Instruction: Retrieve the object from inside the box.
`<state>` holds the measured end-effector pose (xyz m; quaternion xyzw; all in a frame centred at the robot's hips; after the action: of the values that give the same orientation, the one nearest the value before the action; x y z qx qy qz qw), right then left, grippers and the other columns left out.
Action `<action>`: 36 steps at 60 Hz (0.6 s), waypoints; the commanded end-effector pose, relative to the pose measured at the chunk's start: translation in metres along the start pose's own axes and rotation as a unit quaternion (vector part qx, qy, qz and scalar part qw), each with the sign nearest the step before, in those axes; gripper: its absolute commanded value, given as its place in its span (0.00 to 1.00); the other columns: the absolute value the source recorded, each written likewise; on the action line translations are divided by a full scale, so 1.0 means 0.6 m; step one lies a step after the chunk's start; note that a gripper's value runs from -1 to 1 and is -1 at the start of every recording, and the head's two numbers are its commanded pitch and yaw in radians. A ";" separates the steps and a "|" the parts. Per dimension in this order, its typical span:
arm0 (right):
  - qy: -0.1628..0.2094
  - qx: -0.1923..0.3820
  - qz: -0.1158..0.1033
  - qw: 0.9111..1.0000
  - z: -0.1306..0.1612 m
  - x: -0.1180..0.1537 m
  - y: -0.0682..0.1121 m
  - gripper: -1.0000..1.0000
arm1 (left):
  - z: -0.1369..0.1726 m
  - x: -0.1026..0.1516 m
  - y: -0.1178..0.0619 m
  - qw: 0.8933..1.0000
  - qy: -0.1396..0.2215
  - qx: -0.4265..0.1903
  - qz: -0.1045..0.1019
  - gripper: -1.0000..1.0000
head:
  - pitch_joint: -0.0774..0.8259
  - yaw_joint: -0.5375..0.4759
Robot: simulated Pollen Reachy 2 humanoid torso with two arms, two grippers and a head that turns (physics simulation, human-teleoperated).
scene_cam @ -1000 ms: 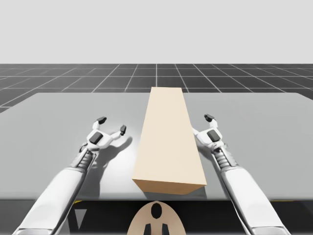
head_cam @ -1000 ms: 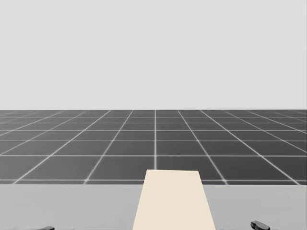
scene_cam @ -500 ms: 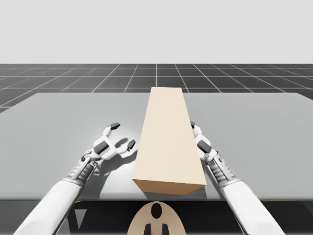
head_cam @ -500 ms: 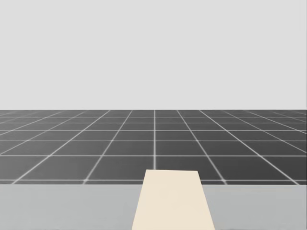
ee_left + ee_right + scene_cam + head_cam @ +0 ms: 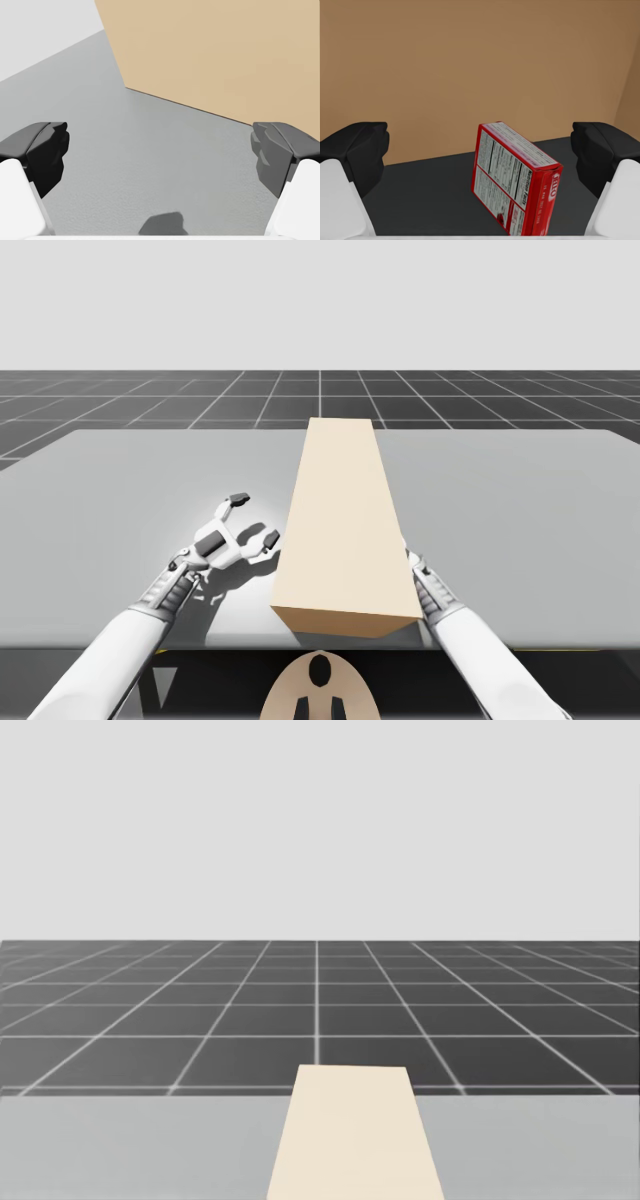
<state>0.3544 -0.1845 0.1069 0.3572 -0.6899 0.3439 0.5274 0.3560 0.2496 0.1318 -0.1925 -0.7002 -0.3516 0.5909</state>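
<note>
My right end effector is spread wide and holds nothing inside the long tan box. The red box sits just ahead between its fingers, touching neither. My left end effector, equally wide and empty, hangs over the grey table beside the tan box's left wall.

This is a simulator's bare test scene. A flat, evenly grey table lies under my left gripper. A plain tan box with smooth, unmarked walls stands just ahead of that gripper. Beyond the table, a dark floor ruled with a pale grid runs to a level horizon under a blank pale-grey backdrop.
</note>
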 end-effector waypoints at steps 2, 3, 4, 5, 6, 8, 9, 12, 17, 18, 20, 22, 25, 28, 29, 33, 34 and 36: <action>-0.013 0.025 -0.015 0.999 0.001 -0.022 -0.013 0.00 | -0.001 -0.001 -0.001 1.000 0.003 -0.001 -0.006 0.00 | 0.11 0.52; -0.015 0.026 -0.019 0.999 0.001 -0.022 -0.014 0.00 | -0.001 -0.001 -0.001 1.000 0.003 -0.001 -0.006 0.00 | 0.11 0.52; -0.021 0.030 -0.024 0.999 0.001 -0.024 -0.015 0.00 | -0.001 -0.001 -0.001 1.000 0.004 -0.001 -0.006 0.00 | 0.11 0.52; -0.023 0.032 -0.026 0.999 0.001 -0.026 -0.018 0.00 | -0.001 -0.002 -0.001 1.000 0.004 0.000 -0.007 0.00 | 0.12 0.52; -0.022 0.032 -0.027 0.999 0.001 -0.027 -0.019 0.00 | -0.002 -0.002 -0.002 1.000 0.005 0.000 -0.008 0.00 | 0.12 0.52; -0.025 0.035 -0.030 0.999 0.001 -0.030 -0.023 0.00 | -0.002 -0.002 -0.002 1.000 0.006 0.000 -0.009 0.00 | 0.12 0.52; -0.028 0.037 -0.038 0.998 0.000 -0.032 -0.024 0.00 | -0.002 -0.002 -0.002 1.000 0.006 0.000 -0.009 0.00 | 0.12 0.51; -0.030 0.043 -0.044 0.998 -0.003 -0.039 -0.028 0.00 | -0.002 -0.003 -0.002 1.000 0.007 0.001 -0.010 0.00 | 0.12 0.51; -0.039 0.050 -0.064 0.996 -0.011 -0.045 -0.032 0.00 | -0.002 -0.003 -0.002 1.000 0.008 0.001 -0.012 0.00 | 0.13 0.51; -0.039 0.052 -0.063 0.996 -0.012 -0.046 -0.034 0.00 | -0.002 -0.003 -0.002 1.000 0.008 0.001 -0.013 0.00 | 0.13 0.51; -0.044 0.054 -0.070 0.995 -0.018 -0.050 -0.036 0.00 | -0.002 -0.003 -0.002 1.000 0.009 0.002 -0.014 0.00 | 0.13 0.51; -0.043 0.059 -0.076 0.994 -0.025 -0.054 -0.039 0.00 | -0.002 -0.004 -0.002 1.000 0.009 0.002 -0.015 0.00 | 0.13 0.51; -0.043 0.062 -0.076 0.994 -0.031 -0.055 -0.041 0.00 | -0.002 -0.004 -0.002 1.000 0.009 0.002 -0.015 0.00 | 0.13 0.51; -0.042 0.069 -0.079 0.994 -0.043 -0.058 -0.043 0.00 | -0.002 -0.004 -0.002 1.000 0.010 0.003 -0.017 0.00 | 0.13 0.51; -0.043 0.075 -0.087 0.992 -0.049 -0.060 -0.044 0.00 | -0.002 -0.004 -0.002 1.000 0.011 0.003 -0.017 0.00 | 0.14 0.51; -0.049 0.080 -0.109 0.990 -0.062 -0.065 -0.047 0.00 | -0.001 -0.004 -0.001 1.000 0.011 0.004 -0.018 0.00 | 0.14 0.51; -0.049 0.081 -0.113 0.989 -0.064 -0.067 -0.048 0.00 | -0.001 -0.004 -0.001 1.000 0.011 0.004 -0.018 0.00 | 0.14 0.51; -0.050 0.086 -0.124 0.987 -0.072 -0.074 -0.048 0.00 | -0.001 -0.004 -0.001 1.000 0.011 0.004 -0.018 0.00 | 0.14 0.51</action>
<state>0.4025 -0.1747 0.0934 0.4154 -0.6355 0.3551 0.5455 0.3565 0.2487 0.1294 -0.1763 -0.6983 -0.3606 0.5927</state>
